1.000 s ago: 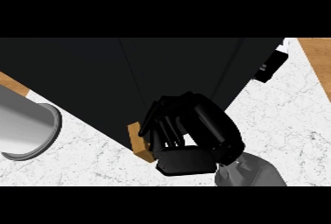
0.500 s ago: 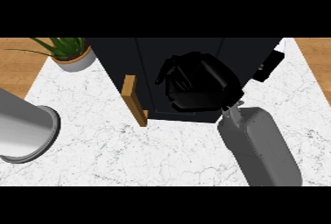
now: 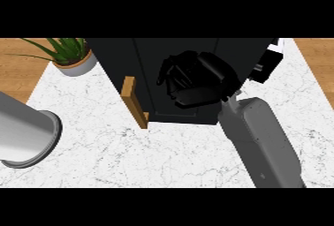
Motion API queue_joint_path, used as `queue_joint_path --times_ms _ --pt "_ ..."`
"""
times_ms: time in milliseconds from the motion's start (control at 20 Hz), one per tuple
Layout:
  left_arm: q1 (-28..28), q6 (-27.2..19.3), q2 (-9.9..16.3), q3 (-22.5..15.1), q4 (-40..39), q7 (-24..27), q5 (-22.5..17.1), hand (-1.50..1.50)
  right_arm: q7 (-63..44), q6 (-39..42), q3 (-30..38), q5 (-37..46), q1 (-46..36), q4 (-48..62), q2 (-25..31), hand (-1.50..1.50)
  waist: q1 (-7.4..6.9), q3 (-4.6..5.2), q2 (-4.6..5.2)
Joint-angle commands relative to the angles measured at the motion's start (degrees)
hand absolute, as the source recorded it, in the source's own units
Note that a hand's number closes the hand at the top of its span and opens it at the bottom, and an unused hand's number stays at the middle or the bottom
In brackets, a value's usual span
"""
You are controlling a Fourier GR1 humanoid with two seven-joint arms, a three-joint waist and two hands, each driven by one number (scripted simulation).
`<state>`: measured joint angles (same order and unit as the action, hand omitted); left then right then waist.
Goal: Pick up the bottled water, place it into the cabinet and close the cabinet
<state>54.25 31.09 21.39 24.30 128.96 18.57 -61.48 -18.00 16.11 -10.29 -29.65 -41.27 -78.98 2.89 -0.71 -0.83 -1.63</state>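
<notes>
Now | right hand (image 3: 195, 81) curling over cabinet (image 3: 157, 66), upper centre; grip contents hidden | bottle not showing, possibly inside | likely light, stiff, slippery: hold mid-body | grey cylinder on bench (image 3: 130, 154), lower left

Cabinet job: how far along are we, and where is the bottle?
No bottled water shows on the marble counter, so it may already be inside the black cabinet, though that is hidden. In hand: the right hand, fingers curled, is over the cabinet's front. The wooden handle sticks out at the corner; whether the door is fully closed cannot be told. A grey cylinder rests at the left edge.
</notes>
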Motion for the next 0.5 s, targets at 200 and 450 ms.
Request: queue_joint_path --times_ms 200,450 --pt "-0.5 0.7 -0.7 0.4 0.5 -2.0 -0.6 -1.5 0.9 -1.3 4.3 -1.9 -9.9 11.9 -2.7 1.5 -2.35 0.83 2.23" --pt "-1.8 2.8 0.0 1.3 -1.3 -2.6 -1.5 -1.5 0.9 -1.1 3.3 -2.2 -9.8 12.1 -2.7 1.5 -2.16 0.88 2.12"
